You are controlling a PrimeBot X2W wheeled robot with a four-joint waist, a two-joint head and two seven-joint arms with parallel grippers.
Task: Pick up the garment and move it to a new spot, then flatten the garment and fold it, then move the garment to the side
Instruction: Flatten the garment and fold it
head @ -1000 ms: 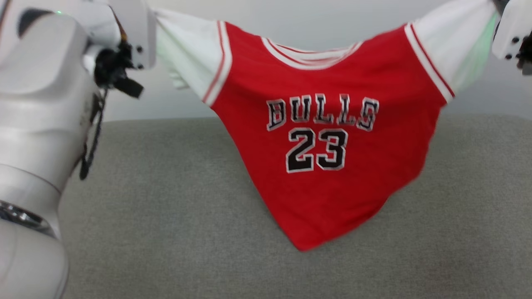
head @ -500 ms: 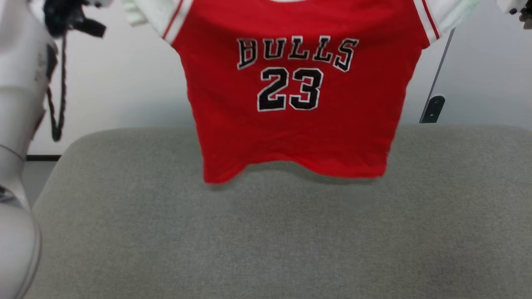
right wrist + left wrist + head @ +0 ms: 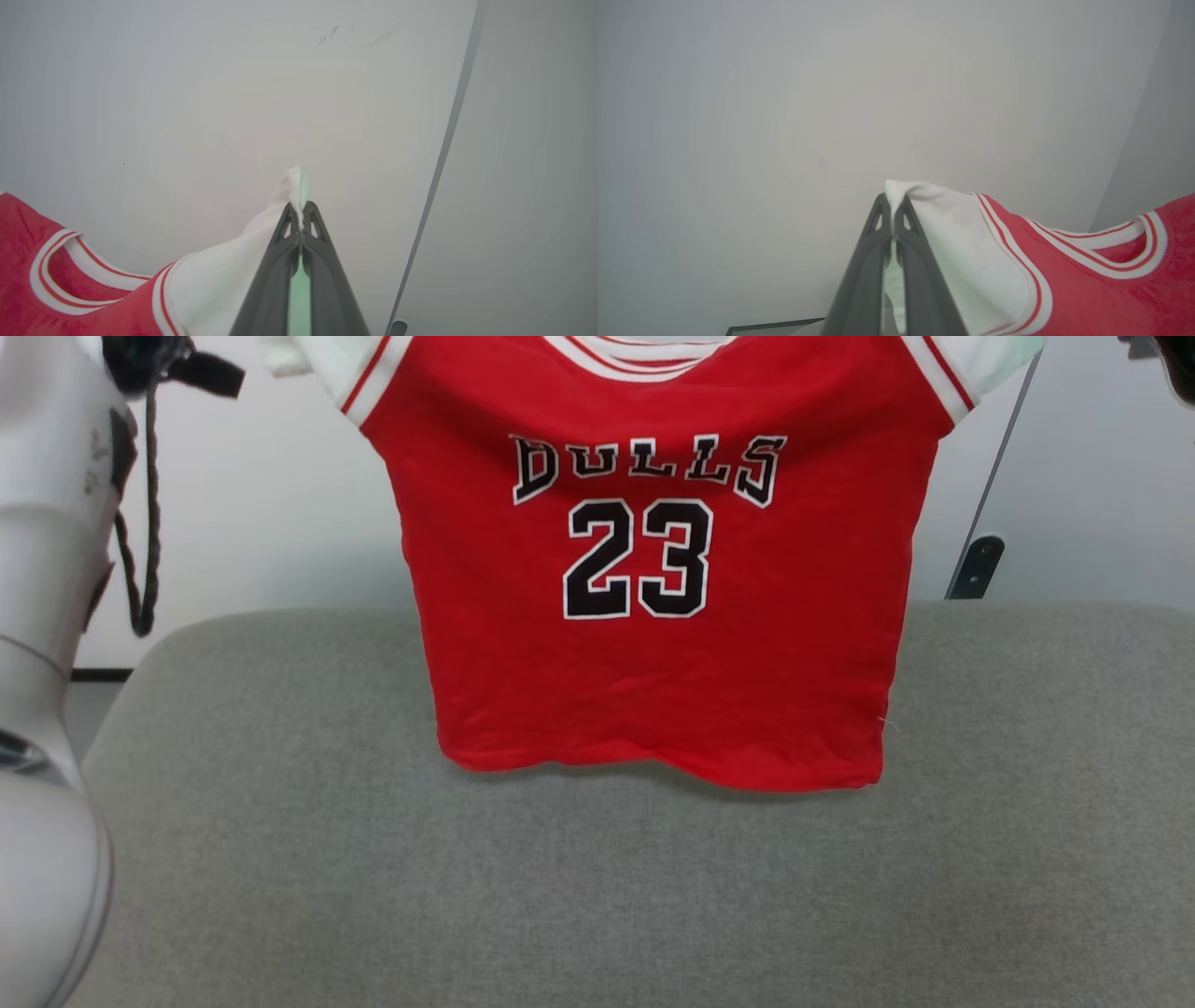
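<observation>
Left hand [image 3: 893,205] clamped on one white sleeve, right hand [image 3: 301,210] on the other, the garment [image 3: 653,663] hangs spread, hem close over the grey padded surface [image 3: 597,896], so I'd lower both evenly, hem landing first, sleeves taut.

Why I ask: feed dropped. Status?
Left gripper, right gripper shut on garment sleeves. Garment hangs spread over grey cushion. Nothing in the way.

The left gripper [image 3: 893,207], two long dark grey fingers, is pinched tight on the white short sleeve [image 3: 952,242] of the small red jersey shirt [image 3: 1087,303]! Shirt drapes off right, red-white striped neckline [image 3: 1120,268] showing, plain pale wall [image 3: 784,116] behind.
</observation>
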